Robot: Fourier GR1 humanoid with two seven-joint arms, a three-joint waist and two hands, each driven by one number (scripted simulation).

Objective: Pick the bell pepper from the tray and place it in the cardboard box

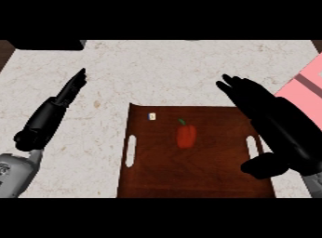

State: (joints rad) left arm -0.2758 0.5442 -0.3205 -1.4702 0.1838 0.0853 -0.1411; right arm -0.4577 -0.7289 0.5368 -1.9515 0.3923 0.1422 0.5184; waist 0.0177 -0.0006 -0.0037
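A red bell pepper [185, 135] with a green stem lies near the middle of a dark brown wooden tray [157, 176] that has a slot handle at each side. My right hand [280, 125] hovers over the tray's right edge, to the right of the pepper and apart from it, fingers straight and pointing away, thumb low near the tray's right handle. My left hand [54, 114] rests over the counter left of the tray, fingers straight. A pink box [313, 83], only partly in view, sits at the right edge.
The pale speckled counter [157, 69] stretches behind and left of the tray. A small white tag [152, 115] lies on the tray's far left part. A dark object [47, 44] sits at the counter's far left corner.
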